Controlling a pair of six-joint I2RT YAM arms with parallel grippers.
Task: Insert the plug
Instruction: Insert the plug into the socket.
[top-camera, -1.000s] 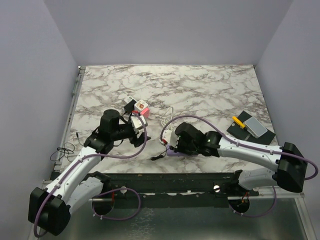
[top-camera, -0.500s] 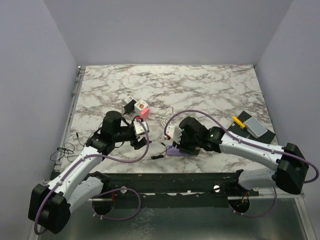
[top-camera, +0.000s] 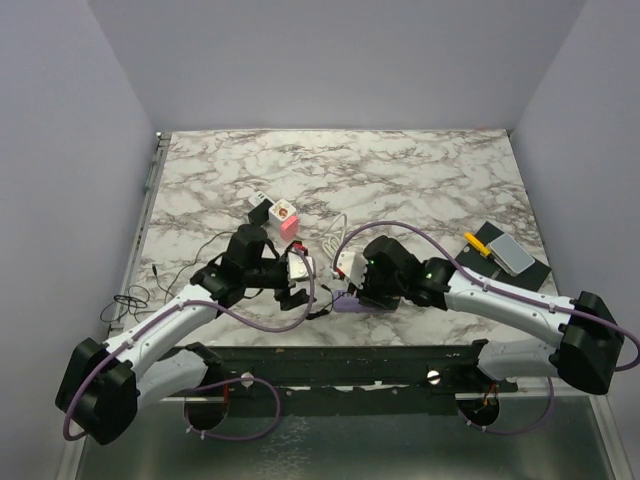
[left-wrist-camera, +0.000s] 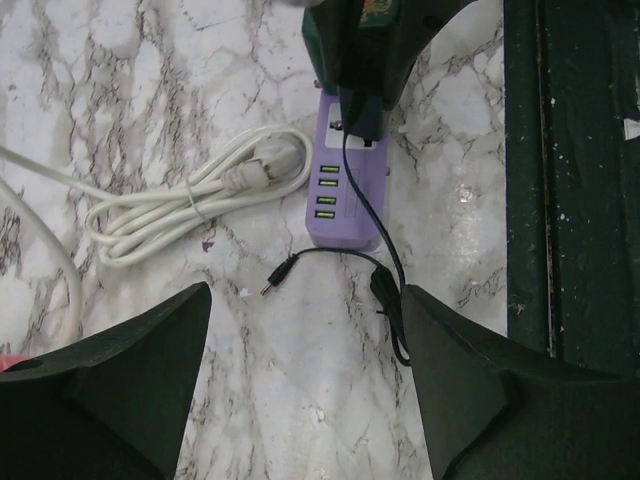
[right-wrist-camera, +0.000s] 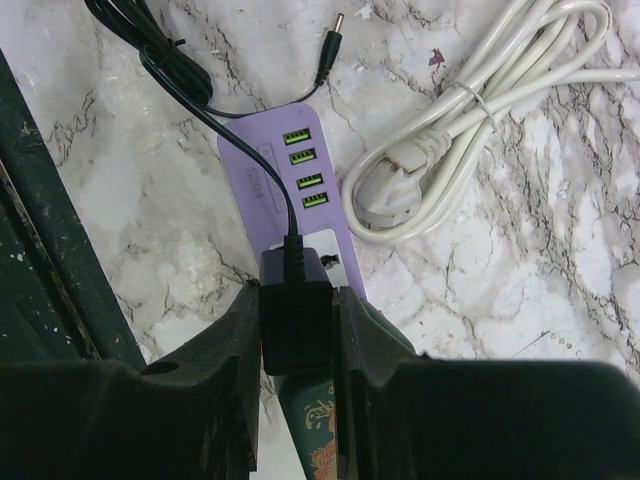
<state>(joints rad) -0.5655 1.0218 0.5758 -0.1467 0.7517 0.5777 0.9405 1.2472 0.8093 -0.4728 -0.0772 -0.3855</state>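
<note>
**Right wrist view.** Your right gripper is clamped on the black power adapter, one finger on each flank. The adapter's nose sits at the white socket face of the purple power strip. You cannot tell whether the prongs have entered. The USB ports lie just beyond the fingertips. The black lead runs forward past them, and a loose barrel connector lies beyond the strip's far end. A coiled white cable lies beside the strip, off to one side of the fingers.

**Left wrist view.** Your left gripper hangs spread and empty above the barrel connector, touching nothing.

**Risks.** The strip is unbraced, so a push off the socket axis would likely slide or tilt it. Misaligned prongs would skid across the face. A taut lead could drag the adapter askew.
</note>
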